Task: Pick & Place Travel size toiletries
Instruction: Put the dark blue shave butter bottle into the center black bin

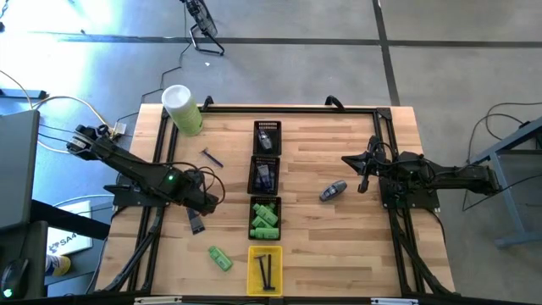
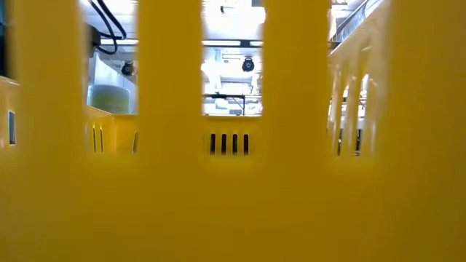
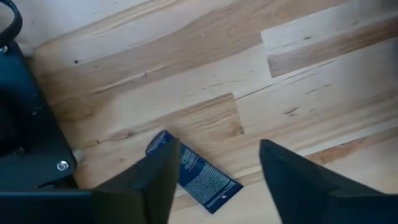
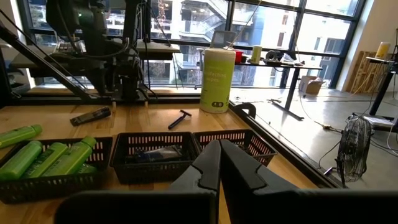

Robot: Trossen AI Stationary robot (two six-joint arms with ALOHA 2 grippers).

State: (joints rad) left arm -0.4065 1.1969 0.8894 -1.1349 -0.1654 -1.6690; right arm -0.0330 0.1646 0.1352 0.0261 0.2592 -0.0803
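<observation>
A pale wooden table (image 1: 339,246) carries four small trays in a central column, three black trays (image 1: 266,174) and a yellow tray (image 1: 265,270) nearest the front edge; loose on the boards lie a green bottle (image 1: 220,258), a dark blue tube (image 3: 193,172), a razor (image 1: 211,158), a grey-blue oval piece (image 1: 333,191), and a pale-green cylinder (image 1: 183,109) at a far corner

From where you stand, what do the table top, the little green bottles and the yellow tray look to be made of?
The table top looks like pale wooden planks with visible grain and matt finish. The green bottles seem smooth plastic, evenly bright with a soft sheen. The yellow tray appears to be moulded plastic, one flat colour with slotted walls.
</observation>
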